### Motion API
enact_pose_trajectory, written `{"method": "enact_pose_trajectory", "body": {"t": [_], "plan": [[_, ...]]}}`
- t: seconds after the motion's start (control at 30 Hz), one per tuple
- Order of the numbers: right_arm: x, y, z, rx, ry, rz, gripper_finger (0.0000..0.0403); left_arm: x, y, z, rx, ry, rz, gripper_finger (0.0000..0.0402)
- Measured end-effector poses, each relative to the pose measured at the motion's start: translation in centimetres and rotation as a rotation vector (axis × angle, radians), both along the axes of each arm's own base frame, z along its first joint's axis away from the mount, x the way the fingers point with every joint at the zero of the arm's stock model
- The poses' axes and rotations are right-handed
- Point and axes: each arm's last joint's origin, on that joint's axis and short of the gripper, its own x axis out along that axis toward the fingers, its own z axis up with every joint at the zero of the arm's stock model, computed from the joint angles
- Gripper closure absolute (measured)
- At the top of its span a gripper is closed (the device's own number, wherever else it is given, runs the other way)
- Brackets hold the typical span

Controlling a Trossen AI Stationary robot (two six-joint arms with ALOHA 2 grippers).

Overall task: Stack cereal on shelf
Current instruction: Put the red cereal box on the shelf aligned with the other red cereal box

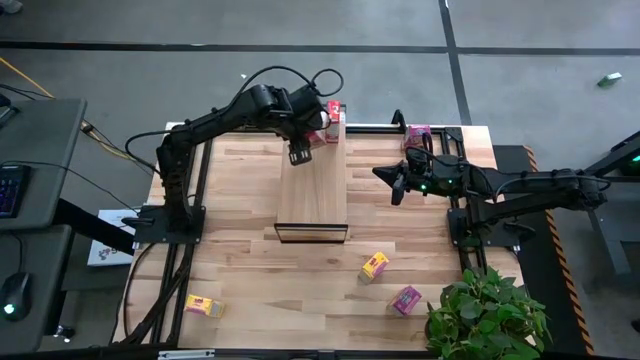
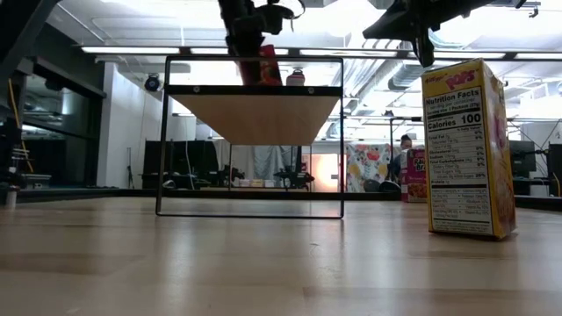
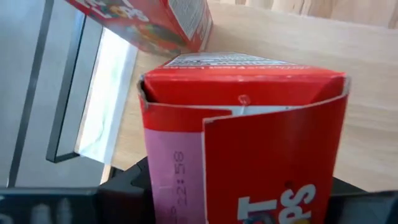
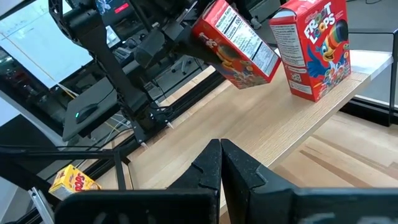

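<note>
The shelf (image 1: 311, 195) stands mid-table with its wood-grain top up. One red cereal box (image 4: 314, 46) stands upright on its base at the far end of the shelf top. My left gripper (image 1: 298, 150) is above that far end, around a second red cereal box (image 4: 236, 45). My right gripper (image 1: 392, 183) hovers shut, to the right of the shelf, holding nothing. On the table, a pink box (image 1: 418, 135) stands far right, while a yellow box (image 1: 374, 265), a pink box (image 1: 405, 300) and a yellow box (image 1: 203, 305) are near the front edge. My left gripper has the red box between its two fingers (image 3: 124, 186), one on each side of the box near one end (image 3: 186, 155). It comes at the box from the table's left. The box is lifted clear of the shelf top and tilted, next to the standing red box.
A potted plant (image 1: 487, 315) sits at the table's near right corner. The near half of the shelf top (image 1: 312, 205) is bare wood. A keyboard and mouse lie on a desk (image 1: 20, 190) to the left, off the table.
</note>
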Motion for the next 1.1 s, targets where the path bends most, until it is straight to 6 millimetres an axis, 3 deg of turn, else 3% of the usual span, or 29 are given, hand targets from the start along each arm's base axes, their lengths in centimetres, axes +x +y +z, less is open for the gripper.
{"method": "enact_pose_trajectory", "body": {"t": [0.6, 0.87, 1.0, 1.1], "plan": [[0.0, 0.0, 0.0, 0.001, 0.0, 0.0, 0.0403, -0.1, 0.6, 0.0, 0.049, 0.012, 0.013, 0.0161], [0.0, 0.0, 0.0, 0.001, 0.0, 0.0, 0.0403, -1.2, 0.3, 3.4, 0.086, -0.098, 0.032, 0.016], [0.0, 0.0, 0.0, 0.001, 0.0, 0.0, 0.0403, -2.8, -0.4, 6.1, 0.096, -0.205, 0.082, 0.0162], [0.0, 0.0, 0.0, 0.001, 0.0, 0.0, 0.0403, -4.5, -1.4, 7.5, 0.008, -0.298, 0.097, 0.0188]]}}
